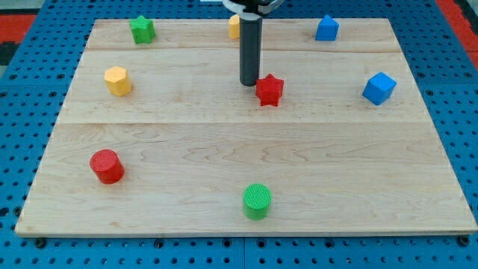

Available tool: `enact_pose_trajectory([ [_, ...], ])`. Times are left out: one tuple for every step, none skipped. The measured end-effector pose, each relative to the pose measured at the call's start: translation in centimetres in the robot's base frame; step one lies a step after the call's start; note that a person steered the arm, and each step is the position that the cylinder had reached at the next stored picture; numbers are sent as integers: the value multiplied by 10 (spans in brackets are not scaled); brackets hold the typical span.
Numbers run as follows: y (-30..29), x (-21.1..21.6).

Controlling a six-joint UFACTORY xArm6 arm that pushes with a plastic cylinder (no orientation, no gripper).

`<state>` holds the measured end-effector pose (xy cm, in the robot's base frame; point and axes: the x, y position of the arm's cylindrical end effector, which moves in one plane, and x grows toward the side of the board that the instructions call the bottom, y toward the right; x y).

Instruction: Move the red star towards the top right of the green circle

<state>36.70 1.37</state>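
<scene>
The red star (269,90) lies a little above the middle of the wooden board. The green circle (257,201) stands near the board's bottom edge, almost straight below the star and well apart from it. My tip (249,84) rests on the board just left of the red star, touching or nearly touching its left side. The dark rod rises from the tip to the view's top.
A green star (142,30) is at top left, a yellow hexagon (117,81) at left, a red cylinder (107,167) at lower left. A yellow block (234,27) sits partly hidden behind the rod. A blue pentagon-like block (326,28) and a blue cube (379,88) are at right.
</scene>
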Motion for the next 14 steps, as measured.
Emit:
enact_pose_trajectory([
  [71,36],
  [50,-6],
  [93,-24],
  [85,57],
  [122,93],
  [29,63],
  [52,27],
  [99,29],
  [145,64],
  [172,122],
  [172,128],
  [186,77],
  [250,108],
  [192,146],
])
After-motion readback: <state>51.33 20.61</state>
